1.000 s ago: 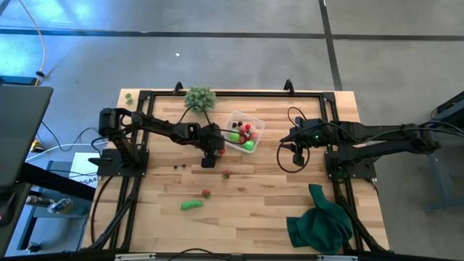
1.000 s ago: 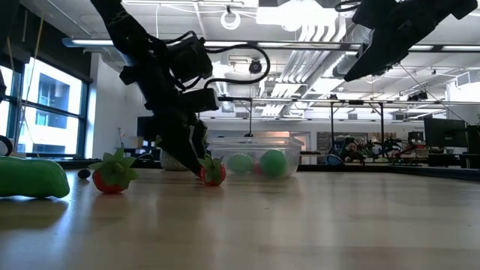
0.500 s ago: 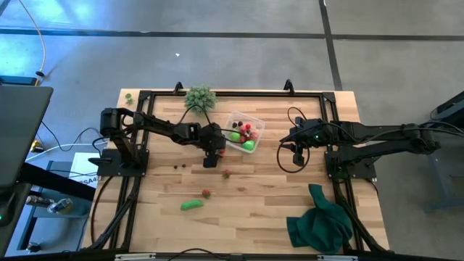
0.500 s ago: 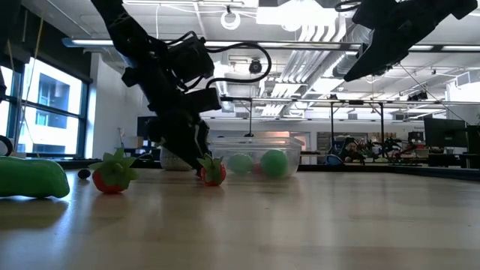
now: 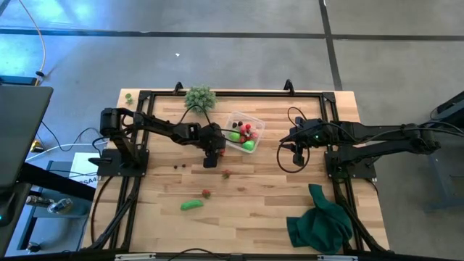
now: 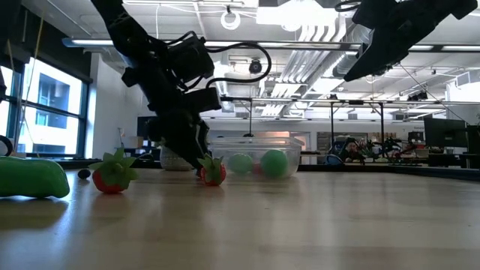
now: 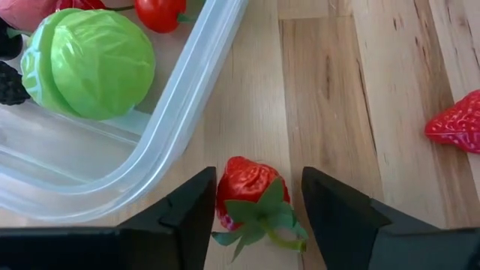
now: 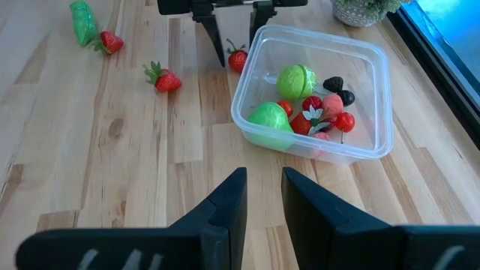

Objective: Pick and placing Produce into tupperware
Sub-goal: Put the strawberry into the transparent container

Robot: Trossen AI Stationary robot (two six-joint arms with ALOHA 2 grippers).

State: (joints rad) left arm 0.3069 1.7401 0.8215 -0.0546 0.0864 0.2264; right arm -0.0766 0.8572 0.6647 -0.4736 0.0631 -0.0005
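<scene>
A small red strawberry (image 7: 251, 184) lies on the wood right beside the clear tupperware (image 7: 196, 75). My left gripper (image 7: 259, 171) is open, with one finger on either side of this berry. The tupperware (image 5: 233, 117) holds green round pieces, red pieces and dark berries. More produce lies loose on the table: two strawberries (image 5: 226, 174) (image 5: 206, 193), a green oblong piece (image 5: 191, 205) and two dark berries (image 5: 181, 166). My right gripper (image 8: 264, 176) hangs open and empty above the table, to the right of the tupperware. My left gripper comes at the strawberry slanting down from the table's left side. One finger (image 7: 202, 199) seems to lie against the berry's side (image 7: 222, 187); the other (image 7: 319, 199) stands a narrow gap away. The berry rests on the table, its green leaves toward the wrist.
A spiky pale-green potted plant sits at the far edge, behind and to the left of the tupperware. A dark green cloth (image 5: 319, 225) lies at the near right corner. Another strawberry (image 7: 457, 124) lies close to the left gripper. Bare wood stretches across the table's near middle.
My left gripper's fingers have drawn closer together about the strawberry, while the hand has stayed in place. The berry has not moved.
</scene>
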